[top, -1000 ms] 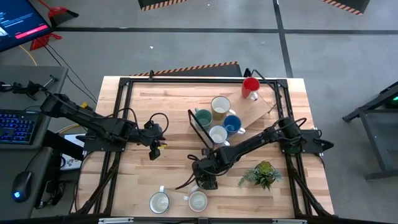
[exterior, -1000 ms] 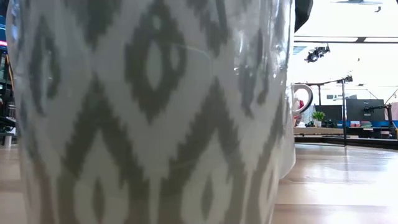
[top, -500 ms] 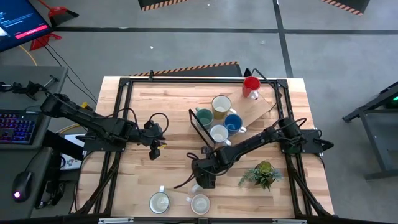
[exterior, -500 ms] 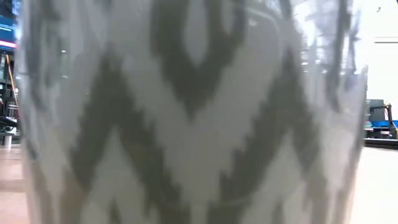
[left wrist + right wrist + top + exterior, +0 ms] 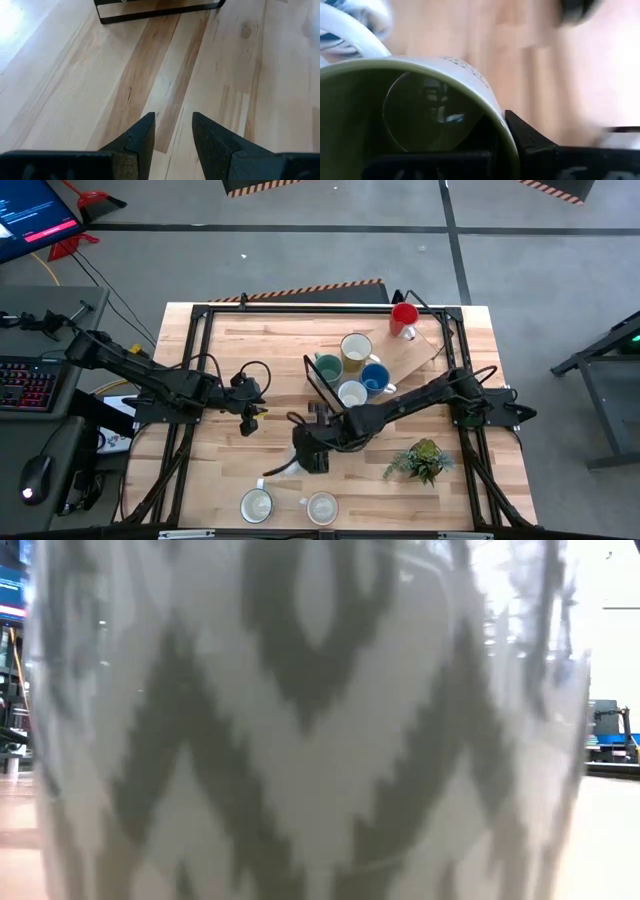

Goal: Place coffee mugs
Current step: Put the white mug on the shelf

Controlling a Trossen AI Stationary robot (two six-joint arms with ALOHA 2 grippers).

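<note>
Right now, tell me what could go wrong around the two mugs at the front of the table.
1. The right pincer, shut, hangs low just behind the left pale mug and the right pale mug; a careless swing could clip one.
2. Both stand near the table front edge, so a nudge might tip one off.

table left half (image 5: 225, 360): left arm over the wood
front edge: two pale mugs (image 5: 257, 505) (image 5: 321, 506) side by side
centre-right: mug cluster (image 5: 352, 372) on a tilted rack (image 5: 415, 355)
right front: potted plant (image 5: 424, 458)
low camera: patterned mug (image 5: 300, 720) fills it
</note>
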